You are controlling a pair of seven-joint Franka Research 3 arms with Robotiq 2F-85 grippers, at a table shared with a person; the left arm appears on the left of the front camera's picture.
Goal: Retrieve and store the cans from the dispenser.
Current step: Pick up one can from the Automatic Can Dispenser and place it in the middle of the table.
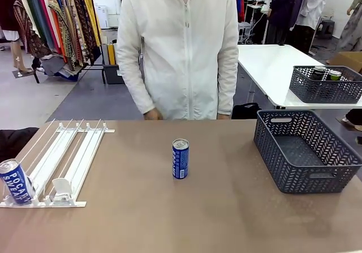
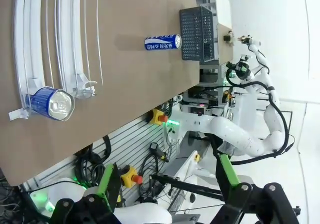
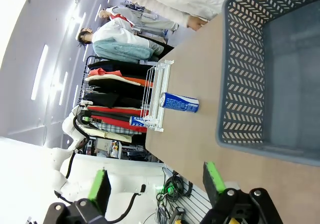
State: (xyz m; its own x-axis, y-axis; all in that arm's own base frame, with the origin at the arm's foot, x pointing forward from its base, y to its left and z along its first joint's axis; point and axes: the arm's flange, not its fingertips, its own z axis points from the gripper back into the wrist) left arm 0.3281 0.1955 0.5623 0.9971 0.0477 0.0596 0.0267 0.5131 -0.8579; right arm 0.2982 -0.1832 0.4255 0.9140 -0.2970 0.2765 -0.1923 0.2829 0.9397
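The white wire dispenser (image 1: pixel 72 158) lies at the table's left. One blue Pocari Sweat can (image 1: pixel 15 181) stands at the front end of its left lane. A second blue can (image 1: pixel 180 158) stands upright on the bare table near the middle. In the left wrist view my left gripper (image 2: pixel 167 184) is open and held high, well off the dispenser (image 2: pixel 30 33); the lane can (image 2: pixel 51 103) and the table can (image 2: pixel 163 42) are both clear of it. My right gripper (image 3: pixel 156 186) is open above the table edge, beside the basket, with the table can (image 3: pixel 179 102) farther off.
An empty dark grey mesh basket (image 1: pixel 270 145) sits at the table's right. A person in a white jacket (image 1: pixel 181 49) stands at the far edge, hands at the tabletop. On a white side table behind stands another basket (image 1: pixel 325 89) holding cans.
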